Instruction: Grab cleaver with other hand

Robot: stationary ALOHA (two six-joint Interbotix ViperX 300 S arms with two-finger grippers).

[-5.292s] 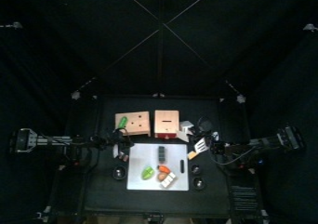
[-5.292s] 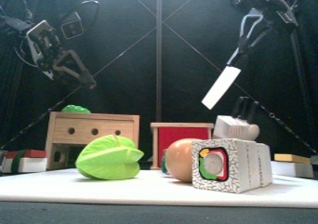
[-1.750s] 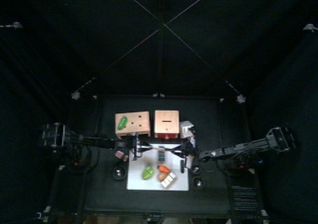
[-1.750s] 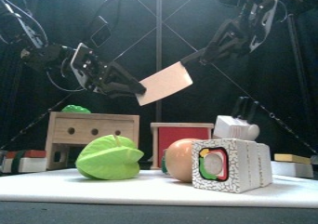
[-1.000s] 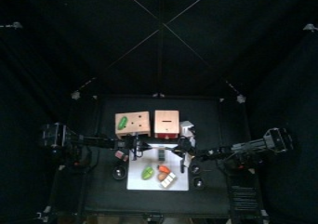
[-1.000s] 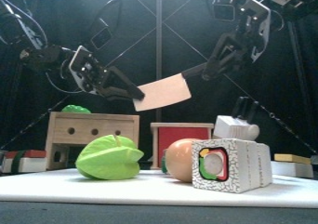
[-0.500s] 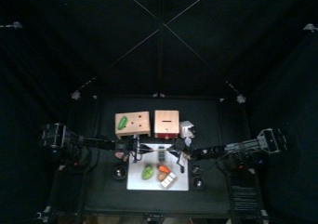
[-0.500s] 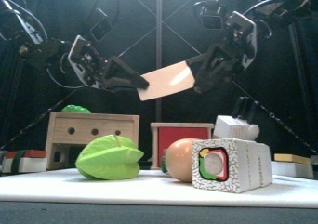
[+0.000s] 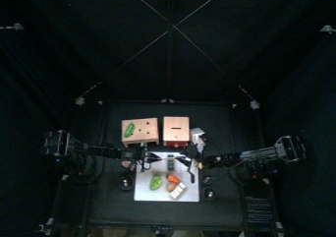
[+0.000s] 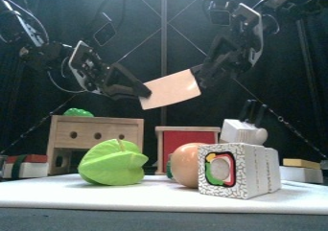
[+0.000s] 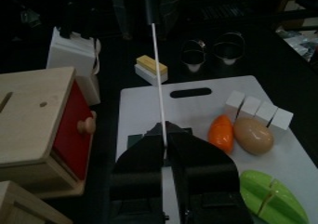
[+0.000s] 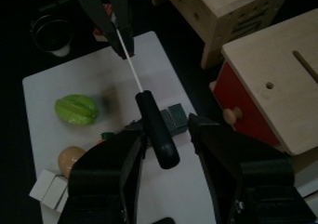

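The cleaver (image 10: 174, 88) hangs in the air above the cutting board, its pale blade tilted. My left gripper (image 10: 130, 89) is shut on the blade's left end. In the left wrist view the blade (image 11: 154, 70) shows edge-on, running out from between the closed jaws of the left gripper (image 11: 165, 137). My right gripper (image 10: 213, 69) sits at the handle end with its jaws spread. The right wrist view shows the black handle (image 12: 154, 125) lying between the parted jaws of the right gripper (image 12: 161, 139), with gaps on both sides. From above, both grippers meet over the board (image 9: 168, 158).
A white cutting board (image 11: 199, 105) carries a green star fruit (image 10: 113, 163), an orange fruit (image 10: 190, 164) and a sushi roll (image 10: 239, 172). Behind stand a wooden box (image 10: 90, 131), a red box (image 10: 183, 136) and a knife block (image 10: 244, 129).
My right gripper's jaws have spread apart off the cleaver's handle and moved down and toward the middle of the board. My left gripper has closed on the blade, which has moved from the right to the centre.
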